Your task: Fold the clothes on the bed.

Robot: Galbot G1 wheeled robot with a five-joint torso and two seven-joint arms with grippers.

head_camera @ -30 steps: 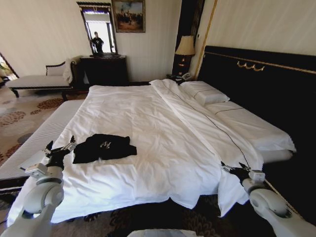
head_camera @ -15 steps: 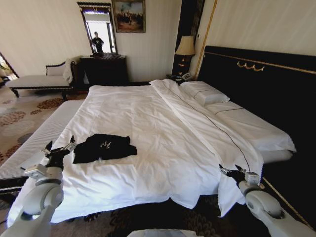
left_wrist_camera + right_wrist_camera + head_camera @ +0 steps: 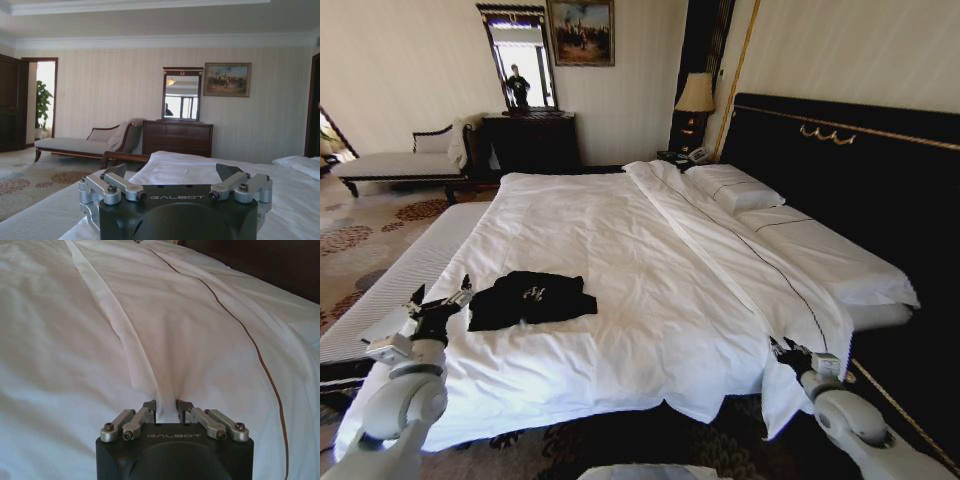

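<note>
Lower now, right pincer [image 3: 782,348] nearly closed at the bed [image 3: 650,250] corner; left pincer [image 3: 440,298] wide open beside T-shirt [image 3: 530,297].

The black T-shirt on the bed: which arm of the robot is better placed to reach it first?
Probably the left. The left gripper, open, hovers just beside the black T-shirt at the near left of the bed. The right gripper is far across, at the duvet's fold.

left gripper [image 3: 440,302] spread wide, right gripper [image 3: 167,409] nearly closed.
</note>
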